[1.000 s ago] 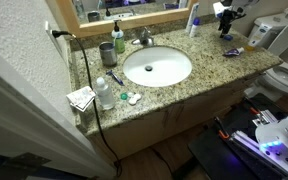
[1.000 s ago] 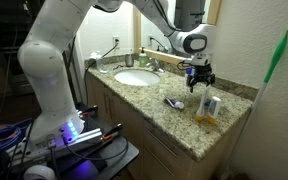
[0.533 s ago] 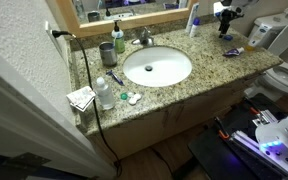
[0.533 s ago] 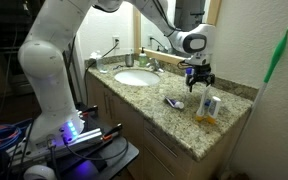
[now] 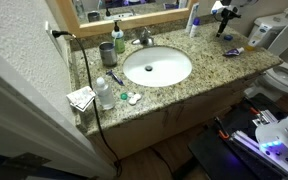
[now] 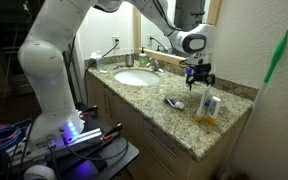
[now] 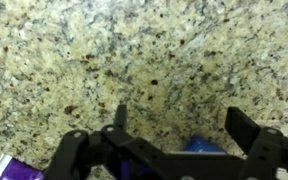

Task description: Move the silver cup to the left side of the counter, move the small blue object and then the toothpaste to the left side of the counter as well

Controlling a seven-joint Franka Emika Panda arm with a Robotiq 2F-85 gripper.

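The silver cup (image 5: 106, 53) stands at the back of the counter (image 5: 209, 70), beside the sink and far from the arm. My gripper (image 7: 182, 115) hovers open over the granite at the counter's other end (image 5: 224, 24) (image 6: 197, 80). In the wrist view the small blue object (image 7: 199, 146) lies on the stone between my two fingers, partly hidden by the gripper body and touching neither finger. The blue-purple toothpaste (image 7: 12, 170) shows at the bottom left corner there. In both exterior views it lies flat a little in front of the gripper (image 5: 232, 52) (image 6: 173, 102).
An oval white sink (image 5: 156, 67) and a faucet (image 5: 144, 38) fill the middle. A green soap bottle (image 5: 118, 41) stands next to the cup, a tall white tube (image 5: 193, 20) by the mirror. A clear bottle (image 5: 104, 92), a black cord (image 5: 87, 75), a small carton (image 6: 209, 105), a toilet (image 5: 284, 75).
The gripper has turned slightly, almost in place. Its jaws have stayed open and nothing on the counter has moved.
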